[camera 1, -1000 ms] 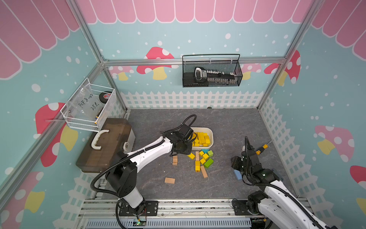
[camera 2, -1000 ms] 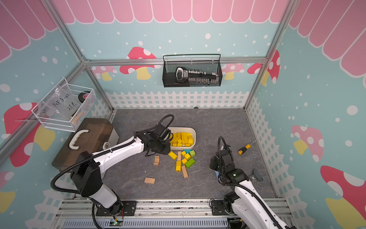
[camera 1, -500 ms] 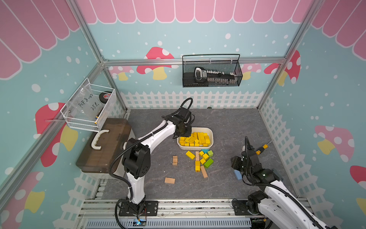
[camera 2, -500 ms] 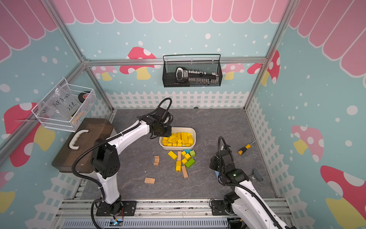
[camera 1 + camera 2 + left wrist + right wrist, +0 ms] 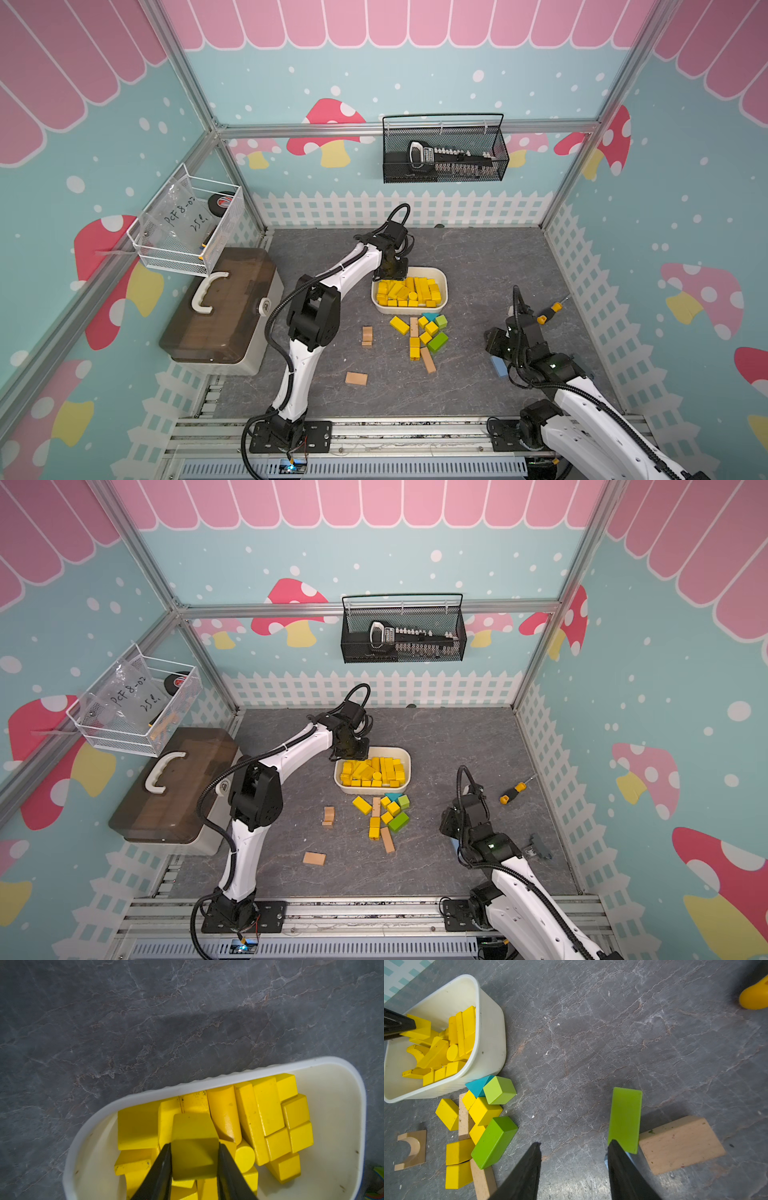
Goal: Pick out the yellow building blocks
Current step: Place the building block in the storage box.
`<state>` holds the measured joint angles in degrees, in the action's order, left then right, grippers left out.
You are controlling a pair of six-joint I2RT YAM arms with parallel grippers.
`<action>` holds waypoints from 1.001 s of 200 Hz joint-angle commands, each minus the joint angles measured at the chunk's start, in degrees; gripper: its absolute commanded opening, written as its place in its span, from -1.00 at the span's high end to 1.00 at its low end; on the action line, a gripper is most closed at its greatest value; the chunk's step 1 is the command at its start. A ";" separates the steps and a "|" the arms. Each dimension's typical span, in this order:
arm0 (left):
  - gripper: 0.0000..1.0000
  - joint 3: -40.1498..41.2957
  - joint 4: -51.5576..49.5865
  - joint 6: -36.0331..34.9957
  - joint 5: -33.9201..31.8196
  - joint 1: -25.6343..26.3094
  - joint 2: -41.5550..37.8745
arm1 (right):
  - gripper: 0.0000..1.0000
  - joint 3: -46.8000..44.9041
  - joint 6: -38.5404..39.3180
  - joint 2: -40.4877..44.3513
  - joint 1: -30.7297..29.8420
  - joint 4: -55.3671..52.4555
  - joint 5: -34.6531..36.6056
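Yellow painted wooden building blocks (image 5: pixel 409 291) are filling the white plastic tub (image 5: pixel 409 311), loose ones (image 5: pixel 399 325) lying just below it in frame. Left tool (image 5: pixel 194 1145) is clenching one yellow block (image 5: pixel 193 1126) directly above the tub's upper-left end; right tool (image 5: pixel 575 1142) is gaping empty.

Green blocks (image 5: pixel 494 1141), tan blocks (image 5: pixel 681 1142), screwdriver (image 5: pixel 513 792), toolbox (image 5: pixel 220 307)

Noted in a top view: the white bin (image 5: pixel 409 771) is set mid-mat and is packed with yellow building blocks (image 5: pixel 374 769). The left gripper (image 5: pixel 352 755) is positioned over the bin's far left corner; its jaws are masked by the wrist, possibly closed on a yellow piece. More yellow pieces are scattered just in front of the bin, mixed with a green block (image 5: pixel 398 821) and tan blocks (image 5: pixel 387 840). The right gripper (image 5: pixel 448 824) is seen low, well apart from the pile. A screwdriver (image 5: pixel 513 791) is seen lying off to the right.
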<state>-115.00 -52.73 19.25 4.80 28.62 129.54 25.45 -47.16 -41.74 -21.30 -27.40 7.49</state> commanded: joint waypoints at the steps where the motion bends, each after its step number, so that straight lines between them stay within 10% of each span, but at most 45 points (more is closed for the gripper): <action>1: 0.28 -3.91 -2.31 -1.07 0.74 -1.00 2.00 | -0.04 -0.32 -0.17 -0.58 0.49 0.49 0.34; 120: -0.04 -1.72 -2.64 -1.05 0.72 -0.57 -2.77 | -0.03 -0.40 -0.47 -1.14 0.60 1.12 -0.01; 200: -0.05 16.98 2.12 -1.96 -0.15 5.56 -18.22 | -0.03 -0.84 -0.57 0.52 0.60 0.68 -0.28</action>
<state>-102.78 -52.77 18.63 4.93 32.16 115.61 25.43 -47.18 -41.98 -20.99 -26.57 7.44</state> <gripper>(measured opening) 0.524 0.517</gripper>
